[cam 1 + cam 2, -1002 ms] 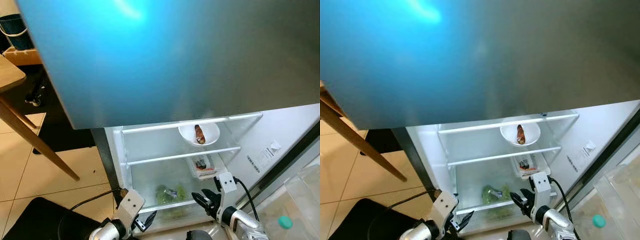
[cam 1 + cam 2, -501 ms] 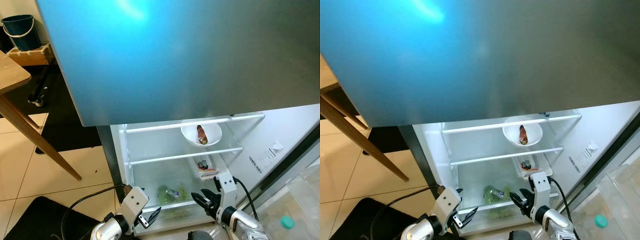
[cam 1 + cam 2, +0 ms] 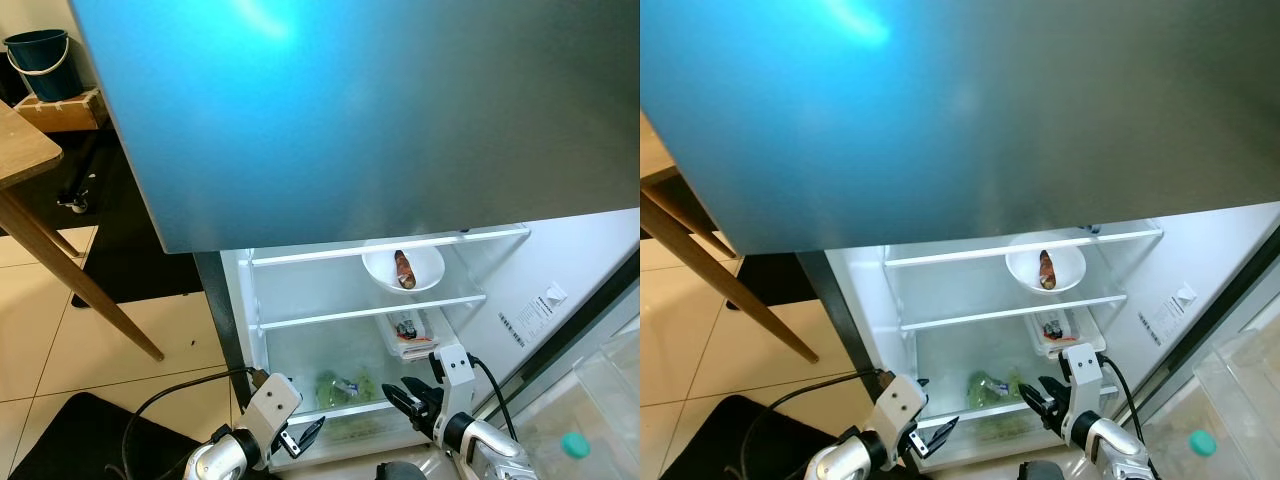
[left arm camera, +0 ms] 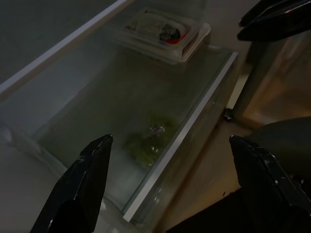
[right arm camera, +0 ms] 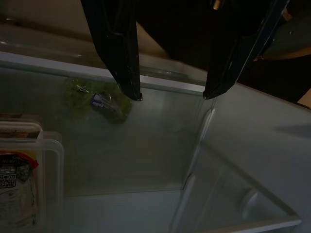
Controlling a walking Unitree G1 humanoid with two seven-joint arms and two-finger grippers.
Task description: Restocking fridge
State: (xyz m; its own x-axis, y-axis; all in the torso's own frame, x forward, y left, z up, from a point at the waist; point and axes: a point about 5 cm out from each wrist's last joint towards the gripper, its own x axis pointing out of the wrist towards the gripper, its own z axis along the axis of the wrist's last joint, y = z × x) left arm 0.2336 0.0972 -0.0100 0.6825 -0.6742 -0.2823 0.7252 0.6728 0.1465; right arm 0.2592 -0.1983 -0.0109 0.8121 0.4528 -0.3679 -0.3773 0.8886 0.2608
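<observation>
So the big brushed-steel fridge door (image 3: 380,110) with a blue sheen fills the upper half of the head views, and below it the white open fridge compartment (image 3: 245,300) sits lower centre with its glass shelves. A white round bowl (image 3: 403,268) holding a brownish piece of food sits on the upper glass shelf (image 3: 330,312), right of centre. Under that there's a clear plastic food tray with a printed label (image 3: 405,333), and lower down a green bag of leafy vegetables (image 3: 343,385) lies in the clear bottom drawer (image 3: 940,420). The left gripper (image 3: 303,437) is at the bottom of the frame just in front of the drawer's left end, fingers spread apart with nothing between them. The right gripper (image 3: 407,404) is at the lower right of centre, near the drawer's right end, fingers also apart and empty. The left wrist view is dim but shows the labelled tray from closer up and the greens through the glass shelf above the drawer, which the head views barely resolve; the right wrist view shows the greens and the tray's edge. Room-wise, a wooden bench with slanted legs (image 3: 40,200) sits at the far left over beige floor tiles (image 3: 60,340), and a dark blue bucket (image 3: 40,65) is in the upper left corner.
</observation>
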